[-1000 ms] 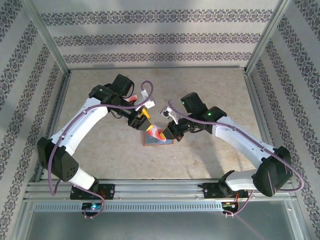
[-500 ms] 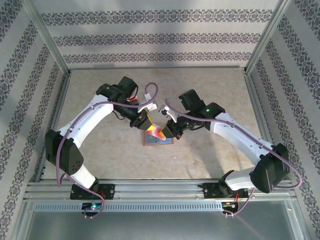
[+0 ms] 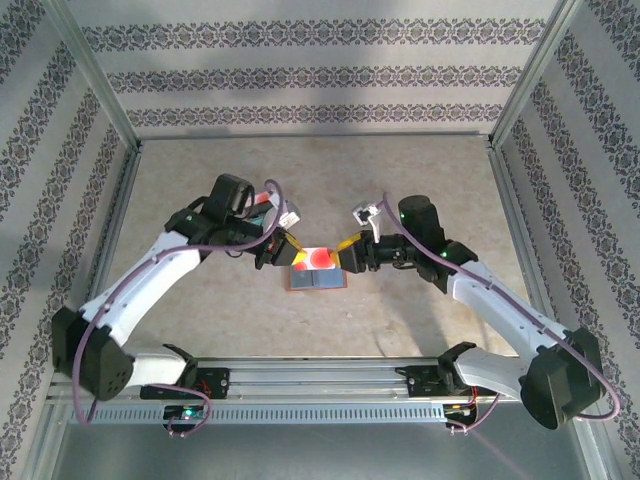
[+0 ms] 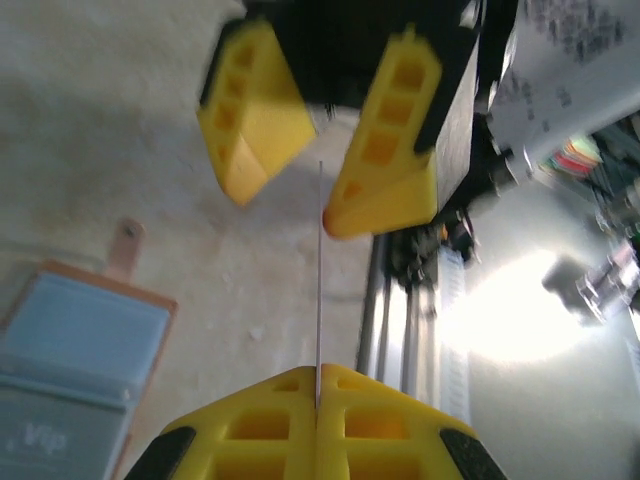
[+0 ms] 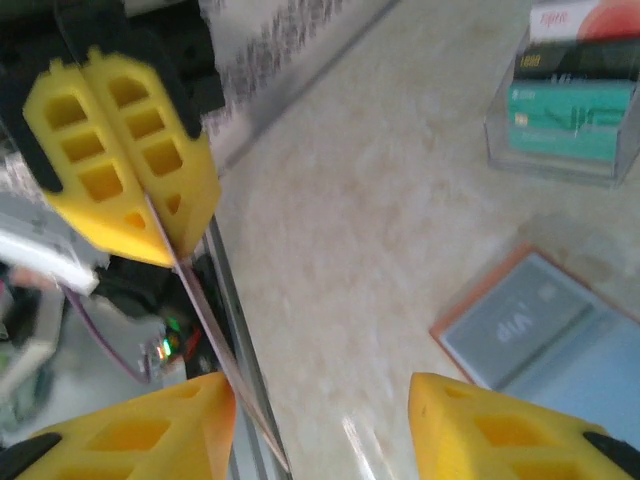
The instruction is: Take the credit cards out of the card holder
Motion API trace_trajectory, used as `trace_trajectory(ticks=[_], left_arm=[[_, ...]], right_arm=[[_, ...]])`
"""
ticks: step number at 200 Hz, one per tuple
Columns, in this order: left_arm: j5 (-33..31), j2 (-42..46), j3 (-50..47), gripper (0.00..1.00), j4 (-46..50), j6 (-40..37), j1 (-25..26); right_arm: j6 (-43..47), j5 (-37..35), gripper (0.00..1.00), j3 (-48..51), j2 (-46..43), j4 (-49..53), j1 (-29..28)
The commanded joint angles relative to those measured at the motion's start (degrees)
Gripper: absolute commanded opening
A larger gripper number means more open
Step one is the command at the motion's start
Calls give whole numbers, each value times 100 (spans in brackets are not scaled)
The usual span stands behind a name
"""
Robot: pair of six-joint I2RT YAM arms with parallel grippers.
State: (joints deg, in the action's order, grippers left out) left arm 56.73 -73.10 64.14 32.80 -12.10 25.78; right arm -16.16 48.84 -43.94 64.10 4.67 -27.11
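Note:
A white credit card [image 3: 318, 258] with red circles hangs between my two grippers, just above the open card holder [image 3: 315, 281] lying flat on the table. My left gripper [image 4: 318, 372] is shut on one edge of the card [image 4: 319, 280], which appears there as a thin edge-on line. My right gripper [image 5: 320, 390] is open. The card [image 5: 215, 335] runs along its left finger [image 5: 150, 430], and the other finger stands well apart. The holder's grey-blue pockets [image 5: 540, 320] lie below.
A clear stand with a teal, black and red stack [image 5: 570, 100] sits on the table beyond the holder. The metal rail [image 3: 320, 385] runs along the near table edge, and patterned walls enclose the other three sides.
The left gripper has shut on the card and the right gripper has opened off it. Both arms have shifted, and the card now lies flatter above the holder.

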Motion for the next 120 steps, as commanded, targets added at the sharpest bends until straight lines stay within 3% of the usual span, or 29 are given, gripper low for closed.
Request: trace_trajectory(ticks=[1,29,47,90,120], left_arm=[[-293,461,-485,0,-2330,1587,-40],[-486,644,-757,0,-2735,2096,-43],[-518,687,-886,0,-2928,2323,-47],[-446,678,-962,0,-3064,2440,-40],[-266,630,-959,0,-3135,2489,-44]], right_arm=[[-1487,-259,54,573,-287,-2244,33],[-2294,-443,49,1001,-493,-3453,31],[-2313,-472,42,967,-572,-3489,-28],[-2291,-436,36,829,-497,-3512,-227],[-2225,-454,37,791,-382,-3508,-298]])
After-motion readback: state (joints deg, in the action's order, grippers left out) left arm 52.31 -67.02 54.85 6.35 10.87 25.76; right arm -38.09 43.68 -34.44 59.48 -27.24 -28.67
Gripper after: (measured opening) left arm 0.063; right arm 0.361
